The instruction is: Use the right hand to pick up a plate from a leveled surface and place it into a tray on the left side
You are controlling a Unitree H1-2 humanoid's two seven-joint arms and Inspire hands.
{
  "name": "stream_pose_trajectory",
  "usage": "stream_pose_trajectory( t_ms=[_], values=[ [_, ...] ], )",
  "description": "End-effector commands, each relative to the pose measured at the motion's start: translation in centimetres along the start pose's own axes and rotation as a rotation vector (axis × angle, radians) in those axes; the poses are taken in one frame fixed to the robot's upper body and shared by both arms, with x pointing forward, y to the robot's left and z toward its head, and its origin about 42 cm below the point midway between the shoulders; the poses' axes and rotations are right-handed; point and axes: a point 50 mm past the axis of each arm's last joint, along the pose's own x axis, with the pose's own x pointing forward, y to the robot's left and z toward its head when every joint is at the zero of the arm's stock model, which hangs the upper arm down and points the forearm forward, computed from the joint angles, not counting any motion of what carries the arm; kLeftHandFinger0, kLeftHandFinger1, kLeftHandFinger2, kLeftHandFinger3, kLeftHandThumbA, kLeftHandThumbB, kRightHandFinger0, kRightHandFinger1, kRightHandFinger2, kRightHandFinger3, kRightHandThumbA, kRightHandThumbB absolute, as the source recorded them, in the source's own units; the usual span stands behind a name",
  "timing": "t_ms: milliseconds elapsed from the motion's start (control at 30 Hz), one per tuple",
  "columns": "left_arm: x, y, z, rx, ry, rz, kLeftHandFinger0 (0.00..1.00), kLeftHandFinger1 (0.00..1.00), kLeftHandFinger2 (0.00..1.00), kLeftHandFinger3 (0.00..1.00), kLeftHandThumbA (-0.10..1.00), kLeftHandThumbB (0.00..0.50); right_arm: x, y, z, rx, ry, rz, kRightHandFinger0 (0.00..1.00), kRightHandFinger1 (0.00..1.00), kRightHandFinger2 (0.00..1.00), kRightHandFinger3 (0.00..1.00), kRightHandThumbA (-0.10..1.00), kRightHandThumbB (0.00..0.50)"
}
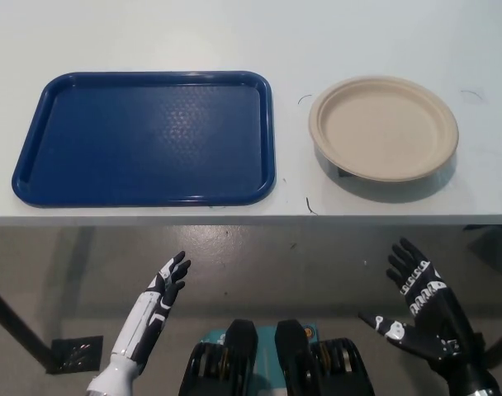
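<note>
Our black right hand (424,309), fingers spread wide, holds nothing; the round beige paper plate (384,126) at 12 o'clock may slide when gripped.

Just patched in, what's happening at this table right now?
Nothing is being handled yet. The beige plate sits on the right of the white table, apart from the blue tray on the left, which holds nothing. Both hands hang below the table's near edge: the black right hand is open under the plate's side, and the white left hand rests open at lower left. The pick has not begun.
</note>
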Motion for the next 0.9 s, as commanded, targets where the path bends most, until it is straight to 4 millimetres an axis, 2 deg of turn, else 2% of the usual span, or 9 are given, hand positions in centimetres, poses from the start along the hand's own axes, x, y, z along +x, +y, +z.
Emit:
stream_pose_trajectory(
  t_ms=[0,267,500,567,867],
  values=[
    [1.6,0.2,1.9,0.043,-0.124,-0.034,1.0,1.0,1.0,1.0,1.0,0.144,2.3,0.2,5.5,0.926,0.026,0.221,1.0,1.0,1.0,1.0,1.0,0.361],
    [1.9,0.2,2.1,0.041,-0.128,-0.03,1.0,1.0,1.0,1.0,1.0,0.155,3.7,0.3,6.0,0.939,0.024,0.221,1.0,1.0,1.0,1.0,1.0,0.357],
    [1.9,0.3,2.0,0.035,-0.125,-0.03,1.0,1.0,1.0,1.0,1.0,0.16,4.1,0.4,6.3,0.954,0.023,0.223,1.0,1.0,1.0,1.0,1.0,0.359],
    [1.8,0.2,2.0,0.037,-0.127,-0.03,1.0,1.0,1.0,1.0,1.0,0.141,4.2,0.3,6.4,0.968,0.025,0.224,1.0,1.0,1.0,1.0,1.0,0.361],
    [1.9,0.2,2.1,0.032,-0.126,-0.027,1.0,1.0,1.0,1.0,1.0,0.152,4.9,0.4,7.0,0.967,0.023,0.231,1.0,1.0,1.0,1.0,1.0,0.357]
  ],
)
